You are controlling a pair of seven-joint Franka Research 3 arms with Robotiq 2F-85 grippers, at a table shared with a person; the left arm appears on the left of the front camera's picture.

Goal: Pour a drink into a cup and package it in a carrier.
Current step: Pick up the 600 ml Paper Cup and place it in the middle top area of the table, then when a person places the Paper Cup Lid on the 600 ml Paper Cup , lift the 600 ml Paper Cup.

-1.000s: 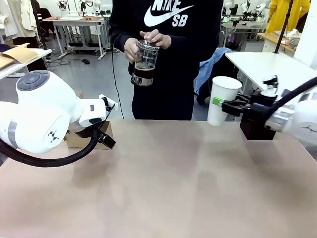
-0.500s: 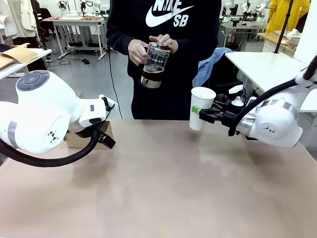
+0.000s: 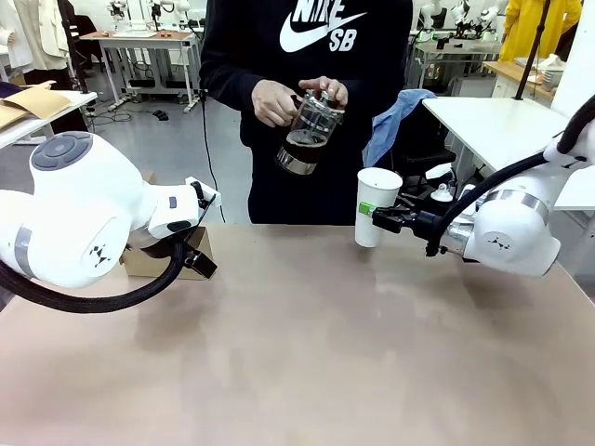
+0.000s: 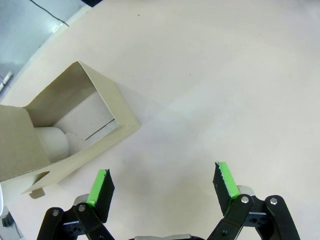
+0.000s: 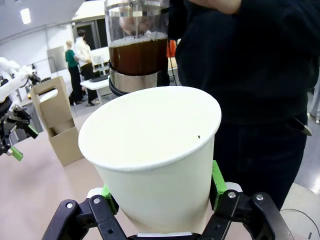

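Between right gripper [image 5: 161, 187] jaws: cup [image 5: 155, 145], clamped upright.

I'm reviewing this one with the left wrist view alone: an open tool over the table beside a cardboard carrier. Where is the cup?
Observer: The cup is held upright, clear of the table, gripped at its side by the right tool.
Operator: And the drink?
Observer: The drink is in a glass carafe that the person holds tilted. It is above the cup and to the robot's left of it, not touching it.
Operator: Anything poured yet?
Observer: The right wrist view shows the cup's inside white, with no dark liquid visible.
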